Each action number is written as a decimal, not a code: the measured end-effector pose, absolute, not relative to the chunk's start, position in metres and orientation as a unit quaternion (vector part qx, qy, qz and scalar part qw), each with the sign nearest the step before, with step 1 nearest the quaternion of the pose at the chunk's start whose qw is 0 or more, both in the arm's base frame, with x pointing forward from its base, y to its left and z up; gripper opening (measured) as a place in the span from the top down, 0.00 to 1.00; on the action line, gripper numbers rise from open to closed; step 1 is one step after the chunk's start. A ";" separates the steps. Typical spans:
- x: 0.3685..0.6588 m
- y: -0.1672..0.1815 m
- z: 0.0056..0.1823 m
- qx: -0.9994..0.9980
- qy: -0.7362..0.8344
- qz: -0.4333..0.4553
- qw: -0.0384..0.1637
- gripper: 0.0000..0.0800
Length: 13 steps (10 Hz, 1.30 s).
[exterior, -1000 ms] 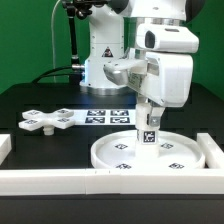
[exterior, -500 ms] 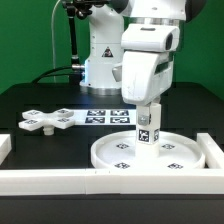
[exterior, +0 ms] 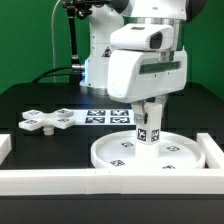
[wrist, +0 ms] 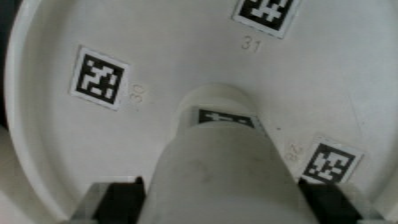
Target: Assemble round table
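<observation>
The large rimmed round disc [exterior: 150, 152] lies flat on the black table against the front rail. The short cylindrical leg [exterior: 148, 126] stands upright on the disc's middle, tags on its side. My gripper [exterior: 148, 110] comes down from above and is shut on the leg's upper part. In the wrist view the leg [wrist: 217, 160] runs down to the disc [wrist: 107, 130], with my black fingertips [wrist: 121, 200] pressed on both its sides. The cross-shaped base [exterior: 48, 121] stands on its short peg on the table to the exterior view's left, apart from the gripper.
The marker board [exterior: 108, 117] lies on the table behind the disc. Long white border rails run along the front [exterior: 60, 180] and up the exterior view's right side [exterior: 212, 148]. The robot's base [exterior: 100, 60] stands at the back.
The wrist has turned about the upright leg: the arm's body now faces a different way. The leg stays upright on the disc's middle, still held.
</observation>
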<state>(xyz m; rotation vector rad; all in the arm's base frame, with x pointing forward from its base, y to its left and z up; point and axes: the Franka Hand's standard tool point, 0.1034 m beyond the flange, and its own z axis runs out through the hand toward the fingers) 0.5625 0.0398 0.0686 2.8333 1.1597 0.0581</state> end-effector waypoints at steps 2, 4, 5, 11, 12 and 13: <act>0.562 0.036 0.068 0.971 0.237 0.023 0.014 0.49; 0.561 0.035 0.068 0.993 0.115 0.025 -0.007 0.49; 0.561 0.035 0.067 0.999 0.034 0.023 -0.022 0.49; 0.560 0.036 0.067 0.984 -0.173 0.018 -0.031 0.49; 0.560 0.036 0.067 0.981 -0.189 0.018 -0.031 0.49; 0.560 0.036 0.067 0.970 -0.242 0.016 -0.035 0.49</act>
